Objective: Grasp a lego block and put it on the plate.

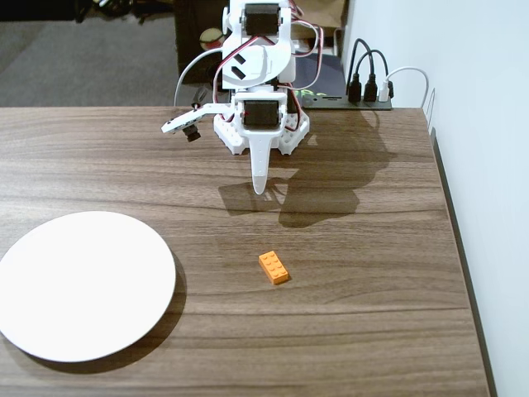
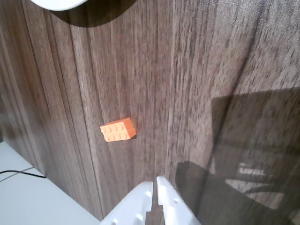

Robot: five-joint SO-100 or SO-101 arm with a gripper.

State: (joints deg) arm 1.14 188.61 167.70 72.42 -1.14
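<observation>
The orange lego block (image 1: 274, 267) lies on the wooden table, right of the plate and in front of the arm. It also shows in the wrist view (image 2: 118, 130), well ahead of the fingertips and a little to their left. The large white plate (image 1: 81, 284) lies flat at the front left; only its edge (image 2: 58, 3) shows at the top of the wrist view. My white gripper (image 1: 259, 187) points down above the table near the arm's base, some way behind the block. In the wrist view the gripper (image 2: 155, 181) has its jaws together with nothing between them.
The arm's base (image 1: 263, 132) stands at the table's back edge. A black hub with cables (image 1: 369, 89) sits at the back right. The table's right edge (image 1: 459, 248) runs along a white wall.
</observation>
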